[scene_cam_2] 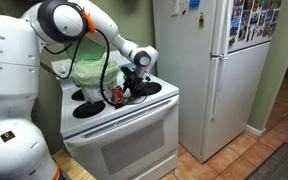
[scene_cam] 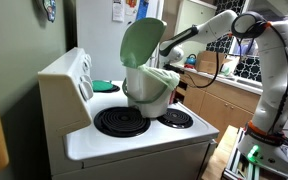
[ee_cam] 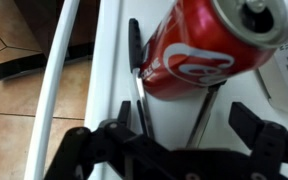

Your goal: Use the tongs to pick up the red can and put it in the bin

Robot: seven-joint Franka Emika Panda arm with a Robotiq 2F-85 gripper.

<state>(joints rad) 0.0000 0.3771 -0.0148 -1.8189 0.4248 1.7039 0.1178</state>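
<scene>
In the wrist view the red can (ee_cam: 199, 45) stands upright on the white stove top (ee_cam: 109, 70). The tongs (ee_cam: 140, 95) lie under my gripper, their two thin silver arms reaching to either side of the can's lower end. My gripper (ee_cam: 169, 140) hangs right above the tongs' handle end, open, its fingers (ee_cam: 259, 135) wide of both arms and touching neither. In an exterior view the gripper (scene_cam_2: 134, 82) is low over the stove's right front, with the can (scene_cam_2: 117, 96) beside it. The bin (scene_cam: 149, 85) stands on the stove with its green lid (scene_cam: 141, 42) raised; the bin (scene_cam_2: 89, 70) also shows behind the arm.
Black burners (scene_cam: 119, 122) lie in front of the bin. The stove's raised back panel (scene_cam: 69, 75) stands at the left. A white fridge (scene_cam_2: 214, 60) stands close beside the stove. The oven door handle (ee_cam: 54, 85) runs along the stove's front edge above the tiled floor.
</scene>
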